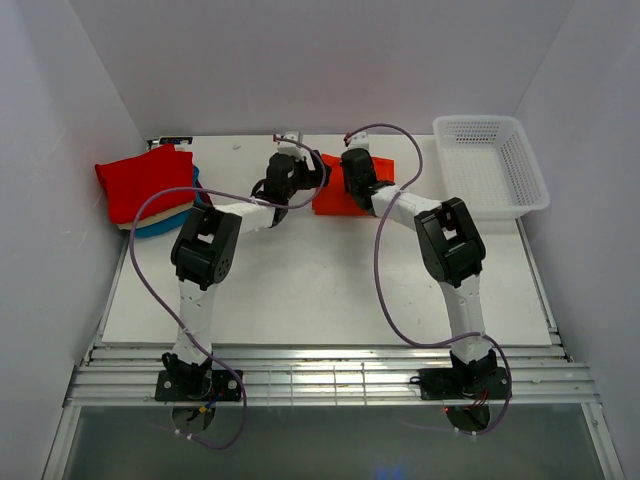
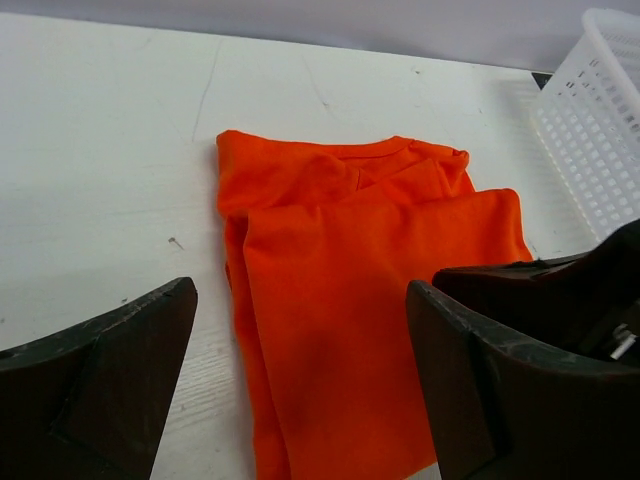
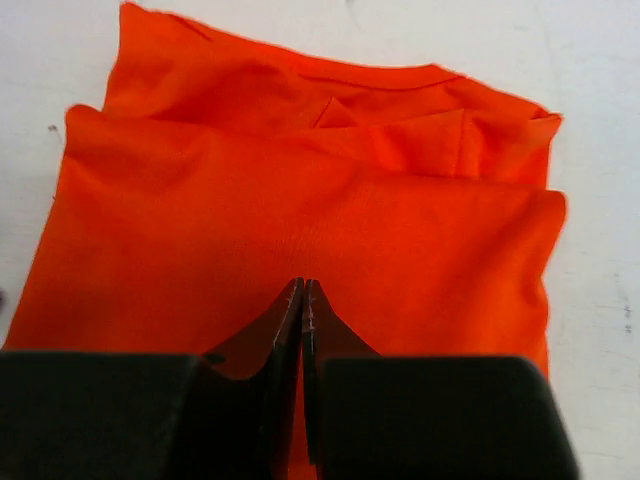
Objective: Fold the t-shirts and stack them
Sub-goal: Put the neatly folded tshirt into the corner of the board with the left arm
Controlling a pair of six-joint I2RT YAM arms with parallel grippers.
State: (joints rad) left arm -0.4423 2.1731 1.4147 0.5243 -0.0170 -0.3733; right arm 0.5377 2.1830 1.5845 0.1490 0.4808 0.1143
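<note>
**Operator:** Where is the orange t-shirt [image 1: 329, 198]?

**Spotter:** It lies folded on the tabletop [image 1: 300, 290], close to the far edge and about in the middle. You can see its neck band at one end. A smooth flap is folded over the rest.

**Operator:** What about my left claw [image 2: 300, 300]?

**Spotter:** Your left claw is spread wide. It hangs over the shirt and holds nothing. The orange cloth shows between its two fingers.

**Operator:** And my right claw [image 3: 303, 286]?

**Spotter:** Your right claw is pressed together. Its tips point down at the top flap of the orange shirt. I cannot tell if they nip any cloth. Your two claws are close to each other, both over this one shirt.

**Operator:** Where are the other shirts?

**Spotter:** They sit in a pile in the far left corner, well apart from the orange one. The red t-shirt [image 1: 145, 182] is on top. You can see a thin edge of the cream t-shirt [image 1: 126, 226] under it. The teal-blue t-shirt [image 1: 170, 223] peeks out below them.

**Operator:** Anything else?

**Spotter:** The white mesh basket [image 1: 490, 170] stands in the far right corner. It is near the orange shirt but not touching it.
</note>
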